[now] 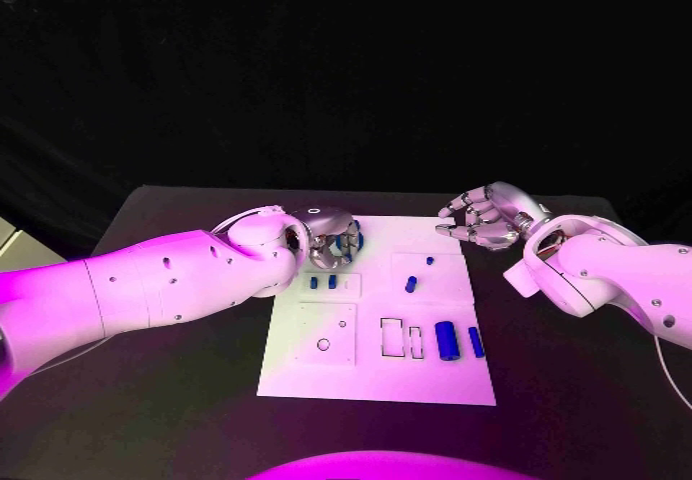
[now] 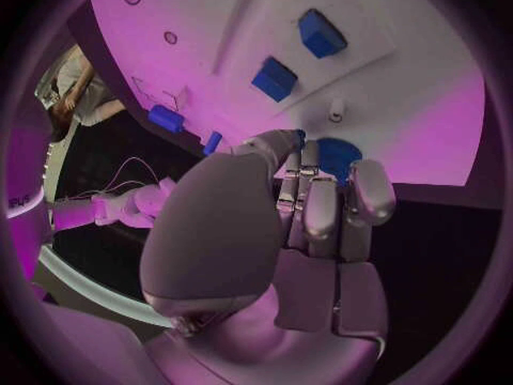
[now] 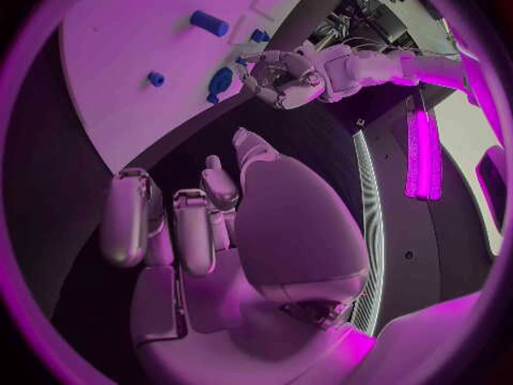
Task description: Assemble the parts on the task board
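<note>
Assembly barely begun on task board [image 1: 310, 370].
Left robot hand [image 1: 329, 243] pinching small blue part [image 2: 333, 156]; right robot hand [image 1: 488, 217] curled, holding nothing; loose parts [image 1: 447, 340] remaining.

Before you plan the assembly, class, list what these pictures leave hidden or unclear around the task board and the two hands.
- Head view: the left hand covers most of the round blue part at the task board's far edge.
- Left wrist view: its fingers hide whether they touch that part.
- Right wrist view: the right hand's fingertips curl out of sight.
</note>
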Tool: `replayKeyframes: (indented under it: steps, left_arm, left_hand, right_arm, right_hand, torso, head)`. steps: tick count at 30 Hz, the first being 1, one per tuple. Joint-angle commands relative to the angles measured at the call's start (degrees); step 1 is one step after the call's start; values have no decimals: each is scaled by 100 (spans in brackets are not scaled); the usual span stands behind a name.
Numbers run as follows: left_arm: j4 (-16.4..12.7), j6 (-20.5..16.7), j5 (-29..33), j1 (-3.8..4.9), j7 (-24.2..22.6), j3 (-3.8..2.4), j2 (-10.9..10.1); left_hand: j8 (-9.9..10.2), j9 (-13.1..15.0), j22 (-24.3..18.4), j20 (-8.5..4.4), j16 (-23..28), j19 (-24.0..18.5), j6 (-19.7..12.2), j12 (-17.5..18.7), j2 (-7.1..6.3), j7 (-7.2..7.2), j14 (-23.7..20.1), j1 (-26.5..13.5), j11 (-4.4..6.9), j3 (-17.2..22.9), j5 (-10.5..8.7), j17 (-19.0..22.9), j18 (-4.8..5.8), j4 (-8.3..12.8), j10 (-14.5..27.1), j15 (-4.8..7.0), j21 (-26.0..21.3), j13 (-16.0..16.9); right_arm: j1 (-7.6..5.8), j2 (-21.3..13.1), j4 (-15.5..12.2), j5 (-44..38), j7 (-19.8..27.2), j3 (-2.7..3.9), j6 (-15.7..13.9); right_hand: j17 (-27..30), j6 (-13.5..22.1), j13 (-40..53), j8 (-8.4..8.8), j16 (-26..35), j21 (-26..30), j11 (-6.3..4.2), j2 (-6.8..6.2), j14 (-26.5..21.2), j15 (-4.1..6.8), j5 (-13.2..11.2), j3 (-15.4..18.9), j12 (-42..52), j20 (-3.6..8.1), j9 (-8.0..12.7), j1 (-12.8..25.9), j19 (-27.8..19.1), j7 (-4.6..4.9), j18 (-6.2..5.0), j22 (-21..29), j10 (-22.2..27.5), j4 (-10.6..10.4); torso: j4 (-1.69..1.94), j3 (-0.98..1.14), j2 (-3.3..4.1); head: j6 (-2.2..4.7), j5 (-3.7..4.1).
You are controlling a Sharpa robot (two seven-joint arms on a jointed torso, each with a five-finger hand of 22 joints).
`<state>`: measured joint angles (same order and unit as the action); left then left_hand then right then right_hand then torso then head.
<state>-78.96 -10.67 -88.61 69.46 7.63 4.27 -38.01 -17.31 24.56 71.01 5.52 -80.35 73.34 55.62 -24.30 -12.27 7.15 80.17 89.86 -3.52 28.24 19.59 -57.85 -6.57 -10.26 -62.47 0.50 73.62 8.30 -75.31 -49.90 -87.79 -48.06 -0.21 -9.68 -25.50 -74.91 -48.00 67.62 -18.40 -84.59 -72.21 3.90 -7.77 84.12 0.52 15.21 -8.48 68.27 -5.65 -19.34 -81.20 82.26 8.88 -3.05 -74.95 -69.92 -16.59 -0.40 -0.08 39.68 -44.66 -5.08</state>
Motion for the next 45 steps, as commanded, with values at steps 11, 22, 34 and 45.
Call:
replayKeyframes:
  steps: [11, 22, 34, 45]
  left_arm:
    - [-402, 290, 655, 55, -78, -210, -469]
    - [-336, 322, 751, 62, -23, -218, -670]
    - [-166, 370, 760, 53, -6, -171, -575]
    - [-76, 498, 802, 34, -29, -133, -523]
  left_hand:
    - [47, 14, 53, 9, 18, 71, 46, 98, -92, 24, 43, -91, 17, 75, -22, 19, 126, 2, -90, 4, 65, 0]
    - [54, 27, 49, 17, 22, 63, 70, 146, -110, 30, 42, -166, 11, 86, -28, 29, 125, -6, -122, -1, 60, 9]
    - [57, 34, -12, 18, 36, 6, 82, 177, -117, 28, 28, -194, 7, 95, -29, 72, 105, -5, -124, -7, 6, 11]
    - [58, 37, -22, 18, 41, -4, 87, 187, -117, 28, 23, -199, 7, 100, -36, 84, 102, 0, -128, -8, -4, 14]
  right_arm:
    - [2, -34, -17, -49, 56, 1, 35]
    - [2, -48, -22, -51, 49, 1, 31]
    - [2, -43, -20, -52, 50, 1, 30]
    - [2, -50, -26, -57, 51, 1, 28]
  right_hand:
    - [-500, 7, 6, -38, 2, -6, 10, 4, 336, -19, 26, -34, 21, 4, 6, 51, 21, -3, -82, -390, -45, -2]
    - [-496, 7, -4, -42, 6, -3, 8, 8, 336, -17, 32, -46, 19, 6, 10, 66, 24, -4, -82, -391, -54, 0]
    - [-496, 7, -4, -42, 6, -3, 8, 8, 336, -17, 32, -46, 19, 6, 10, 66, 24, -4, -82, -391, -54, 0]
    - [-496, 7, -4, -42, 6, -3, 8, 8, 336, -17, 32, -46, 19, 6, 10, 66, 24, -4, -82, -391, -54, 0]
  torso:
    - [12, 2, -3]
    - [16, -4, -2]
    - [-1, 0, 8]
    - [1, 2, 3]
  head:
    - [4, -8]
    - [-12, -39]
    - [-26, -59]
    - [-51, -50]
